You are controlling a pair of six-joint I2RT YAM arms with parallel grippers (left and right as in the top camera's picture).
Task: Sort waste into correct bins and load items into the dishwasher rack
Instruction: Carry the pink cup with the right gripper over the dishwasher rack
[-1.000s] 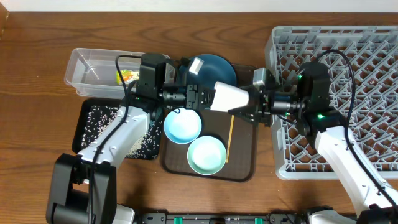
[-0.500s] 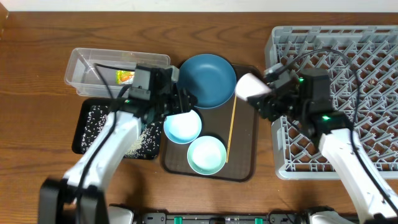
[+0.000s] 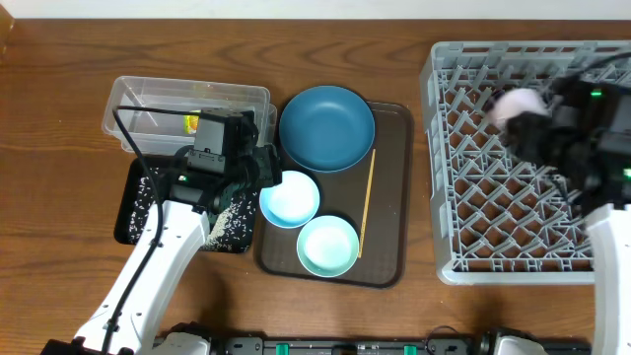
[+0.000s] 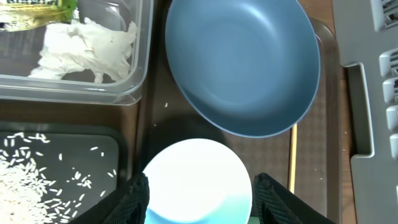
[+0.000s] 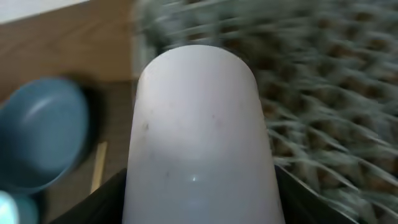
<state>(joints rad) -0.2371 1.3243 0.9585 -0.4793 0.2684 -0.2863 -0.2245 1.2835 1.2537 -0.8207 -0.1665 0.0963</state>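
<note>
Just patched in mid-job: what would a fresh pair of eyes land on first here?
The pink-white cup fills the right wrist view, gripped in the right pincer above the big grey rack on the right. Next come the dark blue plate on the brown tray, and the left pincer open in the air above the white-blue bowl just beside that plate.

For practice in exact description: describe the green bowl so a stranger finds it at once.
Find the brown tray left of the grey rack. Of its two small bowls, the green bowl lies nearest the table's front edge. It is mint, while the blue-white bowl sits nearer the blue plate.
</note>
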